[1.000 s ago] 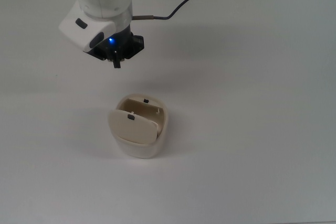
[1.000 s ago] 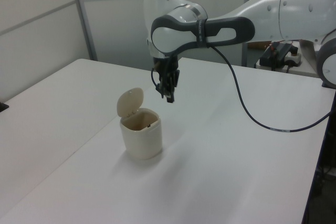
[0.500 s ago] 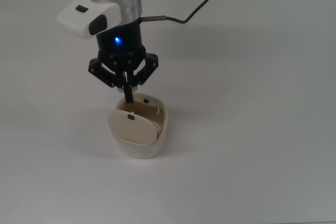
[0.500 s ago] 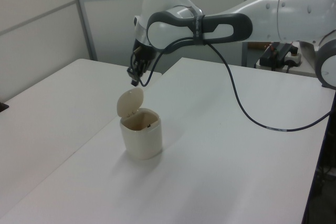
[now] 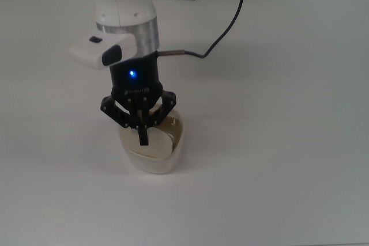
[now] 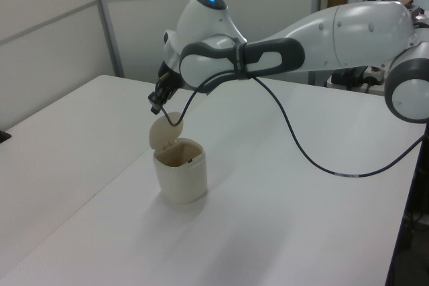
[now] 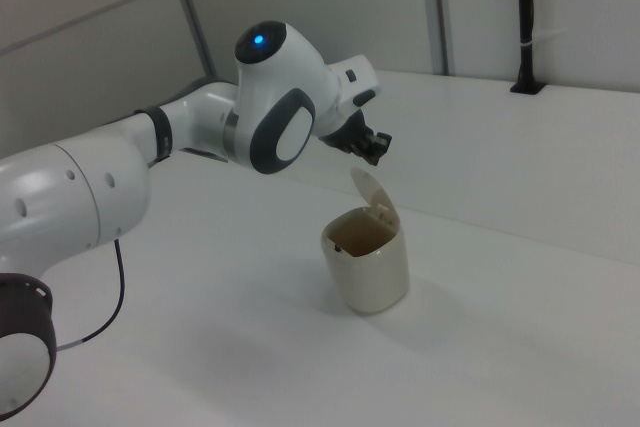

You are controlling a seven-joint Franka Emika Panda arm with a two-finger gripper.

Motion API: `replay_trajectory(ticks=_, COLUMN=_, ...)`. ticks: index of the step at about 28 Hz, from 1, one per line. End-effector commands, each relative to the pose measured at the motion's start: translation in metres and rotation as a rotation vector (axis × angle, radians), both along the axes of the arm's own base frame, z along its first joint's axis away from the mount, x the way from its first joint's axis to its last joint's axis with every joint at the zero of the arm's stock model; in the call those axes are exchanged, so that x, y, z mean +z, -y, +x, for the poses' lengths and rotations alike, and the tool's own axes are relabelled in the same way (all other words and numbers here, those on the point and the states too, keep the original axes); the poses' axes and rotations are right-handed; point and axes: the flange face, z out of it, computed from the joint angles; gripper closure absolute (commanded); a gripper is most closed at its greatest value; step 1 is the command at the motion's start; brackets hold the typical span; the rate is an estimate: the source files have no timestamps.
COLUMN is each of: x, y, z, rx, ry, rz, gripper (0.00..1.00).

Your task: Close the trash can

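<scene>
While lid stands up: we see the bin (image 6: 179,177) open on the table (image 6: 301,219).
Gripper (image 6: 155,104): above lid (image 6: 165,130); we see its fingers shut.

Slightly dim, even light; soft faint shadows, no overexposure.

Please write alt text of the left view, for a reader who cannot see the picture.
A white robot arm reaches in from the left view's right, its gripper poised just above the raised lid of a small cream trash can on a white table. The can is open, its lid standing upright. A black cable hangs from the arm.
</scene>
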Motion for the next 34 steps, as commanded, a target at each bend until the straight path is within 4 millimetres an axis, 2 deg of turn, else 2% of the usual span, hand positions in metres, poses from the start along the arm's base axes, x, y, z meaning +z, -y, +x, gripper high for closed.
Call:
replay_trajectory(ticks=1, x=-0.005, y=-0.001, z=0.001, rx=0.003, ry=0.012, rz=0.008, gripper=1.0)
replay_trajectory(ticks=5, x=-0.003, y=-0.001, z=-0.003, rx=0.006, ry=-0.009, rz=0.011, gripper=1.0)
replay_trajectory(ticks=11, x=-0.017, y=0.001, z=-0.016, rx=0.029, ry=-0.182, rz=0.011, gripper=1.0)
replay_trajectory(ticks=20, x=-0.035, y=0.0, z=-0.026, rx=0.069, ry=-0.317, rz=-0.003, gripper=1.0)
replay_trajectory(ticks=27, x=-0.073, y=-0.001, z=-0.031, rx=0.085, ry=-0.397, rz=-0.043, gripper=1.0)
replay_trajectory(ticks=34, x=-0.099, y=-0.003, z=-0.033, rx=0.094, ry=-0.44, rz=-0.054, gripper=1.0)
